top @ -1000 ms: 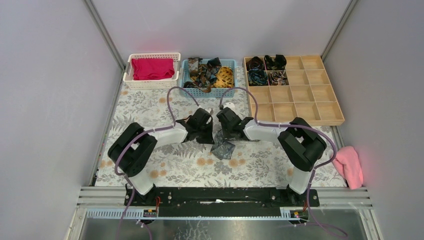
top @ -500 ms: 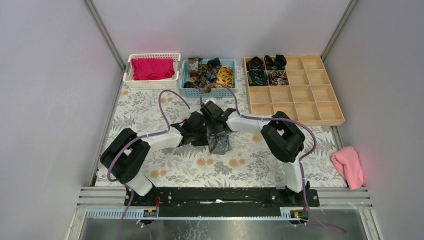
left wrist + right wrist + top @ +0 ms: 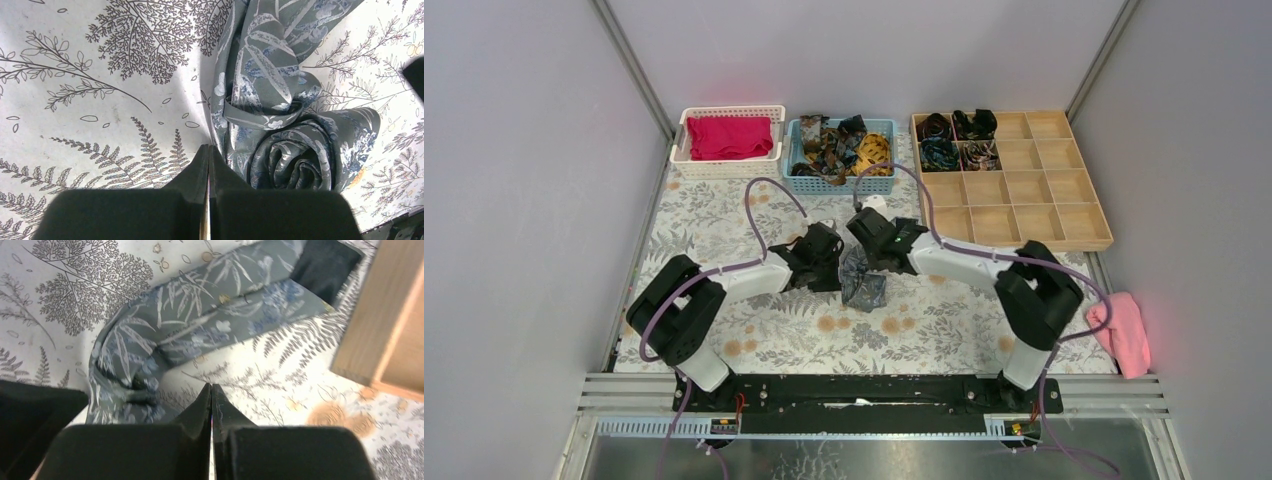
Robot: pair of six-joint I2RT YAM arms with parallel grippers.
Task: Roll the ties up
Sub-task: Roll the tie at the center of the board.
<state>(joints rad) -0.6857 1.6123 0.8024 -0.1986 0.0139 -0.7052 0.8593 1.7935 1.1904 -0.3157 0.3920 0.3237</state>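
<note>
1 grey-teal leaf-patterned fabric necktie [image 3: 865, 282] is in play. It lies on the floral-print tablecloth [image 3: 724, 215] mid-table, between the 2 claws.

- Left claw [image 3: 208, 150]: clenched, nothing pinched between the jaws. The tips sit at the necktie's left edge, touching it or just beside it; the left wrist view doesn't settle which.
- Right claw [image 3: 211, 388]: also clenched and empty, tips raised above bare cloth just short of the necktie's fold.
- Necktie state: 1 end is wound into a loose coil [image 3: 292, 160], and the rest is an unrolled flat tail [image 3: 235, 300].
- Key relation: the coil lies to the right of the left claw's tips. The tail's long axis runs away from the right claw, diagonally toward the compartmented wooden tray [image 3: 385, 315], and ends in a dark lining patch.
- The left claw is nearer the coil. The right claw is nearer the fold where the tail starts.

Judgement: the roll is only partly done. The next move likely needs the left claw bracing the coil while the right feeds the tail along that diagonal. The coil looks slack and could unwind if it is nudged sideways.
</note>
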